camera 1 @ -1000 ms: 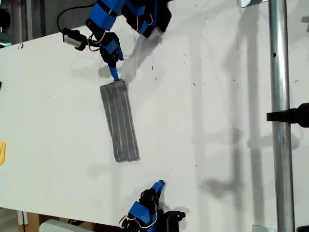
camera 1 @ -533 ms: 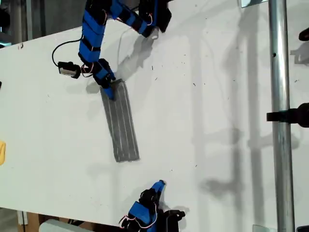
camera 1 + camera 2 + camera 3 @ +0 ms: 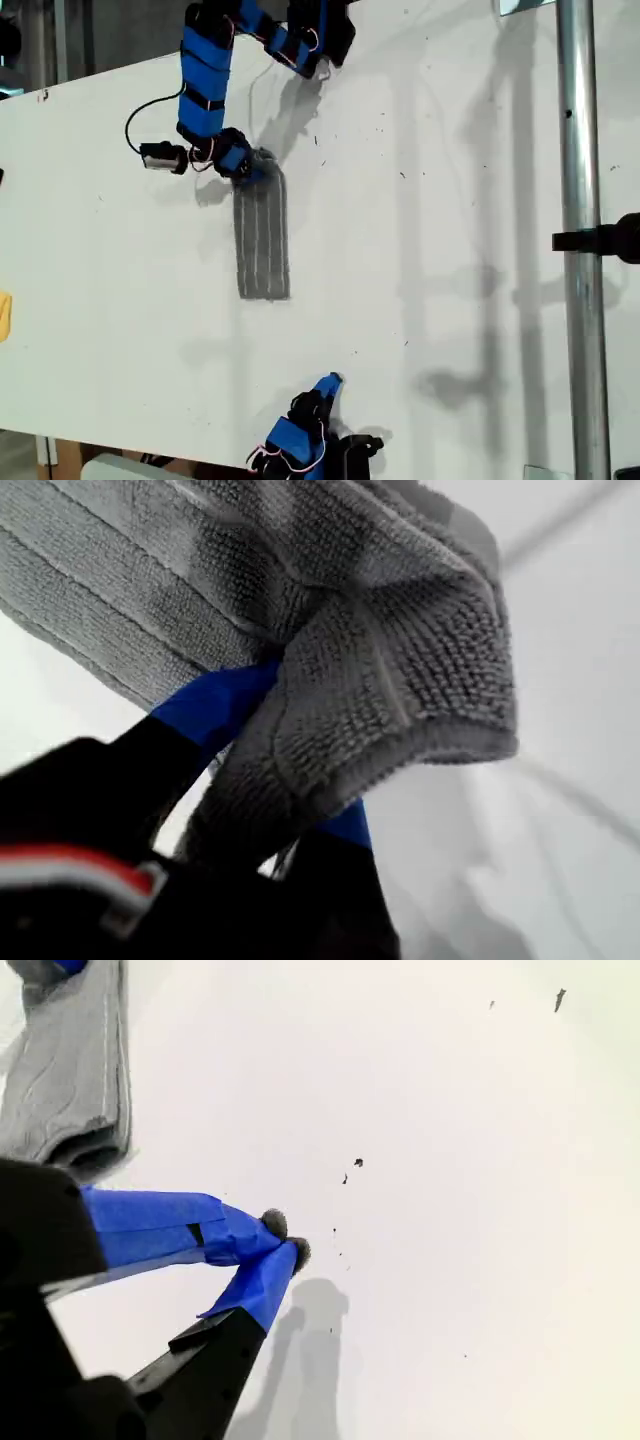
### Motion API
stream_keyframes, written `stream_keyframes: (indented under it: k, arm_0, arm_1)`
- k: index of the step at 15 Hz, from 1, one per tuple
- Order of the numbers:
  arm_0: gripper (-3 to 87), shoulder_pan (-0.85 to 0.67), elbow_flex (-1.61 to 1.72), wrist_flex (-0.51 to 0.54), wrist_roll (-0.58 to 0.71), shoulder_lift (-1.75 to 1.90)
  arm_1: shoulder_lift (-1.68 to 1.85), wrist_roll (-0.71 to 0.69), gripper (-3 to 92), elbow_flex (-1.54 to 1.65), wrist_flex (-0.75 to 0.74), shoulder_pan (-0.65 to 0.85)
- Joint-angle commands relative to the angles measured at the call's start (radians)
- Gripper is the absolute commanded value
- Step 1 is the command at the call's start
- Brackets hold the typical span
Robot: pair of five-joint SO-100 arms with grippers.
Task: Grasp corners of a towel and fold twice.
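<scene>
Grey towel [image 3: 263,240] with thin white stripes, folded into a narrow strip, lying on the white table [image 3: 450,200] a little toward the exterior view's left of centre, running almost straight up and down in that view. Far end of the strip lifted and bunched, corner [image 3: 440,710] curled over in the first wrist view, ribbed weave and rolled hem plain there. Near end flat on the table, folded layers showing at its edge in the second wrist view [image 3: 70,1090].

My first gripper [image 3: 248,165] at the strip's upper end in the exterior view, blue fingers [image 3: 215,705] pinching the bunched cloth, fabric wrapped over and between them; blue arm reaching down to it from the top edge of the exterior view, a small black-and-white camera module [image 3: 160,157] and a black cable hanging at its side toward the exterior view's left.

My second gripper [image 3: 328,385] near the bottom edge of the exterior view, well apart from the towel, over bare table. Blue-taped fingertips [image 3: 270,1250] pressed together at their dark tips, nothing between them, shadow cast on the table beneath.

Small dark specks [image 3: 357,1163] scattered on the white surface. Bit of a yellow object [image 3: 4,315] at the exterior view's left edge. Shiny metal pole [image 3: 580,240] running top to bottom near the exterior view's right, a black clamp [image 3: 600,240] on it.
</scene>
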Motion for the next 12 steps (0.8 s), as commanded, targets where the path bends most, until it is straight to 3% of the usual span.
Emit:
stream_keyframes:
  k: [1, 3, 4, 8, 9, 10, 11, 12]
  arm_0:
    - [-2.7, -0.009, -0.015, 0.009, 0.029, 0.006]
    - [-2.7, -0.014, -0.018, 0.000, 0.044, 0.006]
    - [-2.7, -0.014, -0.014, -0.002, 0.046, 0.006]
    - [-2.7, -0.009, -0.008, -0.011, 0.051, 0.006]
    - [-2.7, -0.006, -0.003, -0.011, 0.046, 0.006]
    - [-2.6, -0.006, 0.006, -0.011, 0.043, 0.006]
    - [-2.6, -0.006, 0.023, -0.011, 0.028, 0.006]
    - [-2.2, -0.006, 0.043, -0.005, -0.002, 0.006]
  arm_1:
    - [0.509, 0.043, -0.2, 0.086, 0.305, -0.035]
    - [0.727, 0.109, -0.2, -0.002, 0.589, -0.112]
    - [0.718, 0.138, -0.2, -0.048, 0.604, -0.164]
    - [0.091, 0.156, -0.2, -0.281, 0.156, -0.287]
    - [-0.044, 0.156, 6.3, -0.414, 0.141, -0.313]
    - [-0.123, 0.178, 27.9, -0.537, 0.186, -0.318]
    - [-0.109, 0.183, 38.7, -0.601, 0.212, -0.314]
    - [-0.025, 0.183, 35.3, -0.620, 0.215, -0.311]
